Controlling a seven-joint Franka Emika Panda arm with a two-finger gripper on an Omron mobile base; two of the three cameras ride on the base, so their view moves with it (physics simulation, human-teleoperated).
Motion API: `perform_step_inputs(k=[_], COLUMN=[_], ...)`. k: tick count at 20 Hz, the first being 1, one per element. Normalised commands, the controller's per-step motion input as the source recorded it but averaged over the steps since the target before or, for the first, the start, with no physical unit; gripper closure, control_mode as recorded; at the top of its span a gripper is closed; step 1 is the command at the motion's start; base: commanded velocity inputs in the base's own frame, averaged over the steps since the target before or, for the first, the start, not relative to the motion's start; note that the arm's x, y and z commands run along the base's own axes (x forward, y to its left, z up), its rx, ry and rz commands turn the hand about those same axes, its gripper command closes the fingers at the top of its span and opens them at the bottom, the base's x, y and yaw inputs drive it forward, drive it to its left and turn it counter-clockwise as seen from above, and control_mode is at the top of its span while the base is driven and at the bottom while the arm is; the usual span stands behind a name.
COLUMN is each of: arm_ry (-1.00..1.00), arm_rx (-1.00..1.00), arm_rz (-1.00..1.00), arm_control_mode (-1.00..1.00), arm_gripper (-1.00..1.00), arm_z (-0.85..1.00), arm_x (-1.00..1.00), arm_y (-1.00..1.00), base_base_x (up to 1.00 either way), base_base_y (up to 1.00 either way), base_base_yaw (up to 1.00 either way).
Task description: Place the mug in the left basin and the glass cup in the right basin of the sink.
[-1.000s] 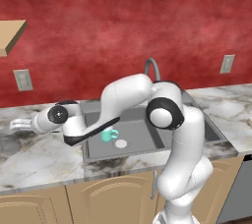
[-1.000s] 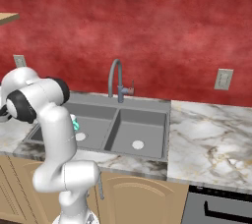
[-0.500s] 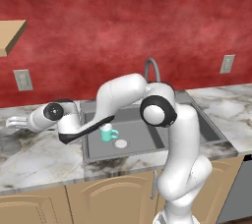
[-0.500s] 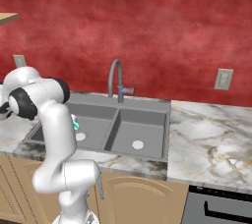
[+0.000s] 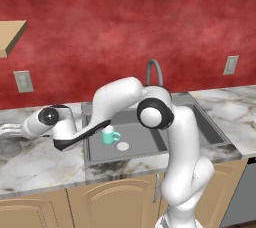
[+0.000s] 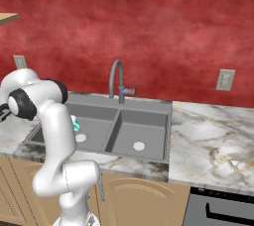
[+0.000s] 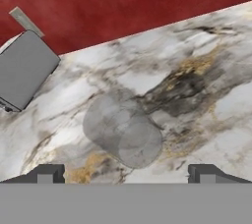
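The mug (image 5: 108, 135) is teal-green with a pale inside, and it sits in the dark grey matte sink (image 5: 150, 144), whose two drains are round and white. The glass cup (image 7: 122, 128) is see-through and greyish, letting the surface (image 7: 197, 70) show through: white marble veined with grey, brown and ochre. The wall (image 5: 125, 22) is mottled deep red, and the cabinet fronts (image 6: 139, 195) are pale wood.

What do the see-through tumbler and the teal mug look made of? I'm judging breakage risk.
The handleless see-through tumbler looks like clear greyish glass: the marble counter shows through it. The teal mug looks like glazed ceramic, opaque with a pale inside, though plastic is possible.
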Motion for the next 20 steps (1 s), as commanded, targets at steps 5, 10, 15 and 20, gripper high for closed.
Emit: perform_step_inputs(k=[5,10,15,20], arm_ry=[0.06,0.04,0.01,0.0], arm_rx=[0.0,0.0,0.0,0.0], arm_rz=[0.05,0.01,0.0,0.0], arm_control_mode=[-1.0,-1.0,-1.0,-1.0], arm_gripper=[-1.0,-1.0,-1.0,-1.0], arm_z=[-0.19,-0.05,0.0,0.0], arm_x=[-0.03,0.0,0.12,0.12], arm_y=[0.0,0.0,0.0,0.0], base_base_x=[0.0,0.0,0.0,0.0], base_base_y=[0.0,0.0,0.0,0.0], base_base_yaw=[0.0,0.0,0.0,0.0])
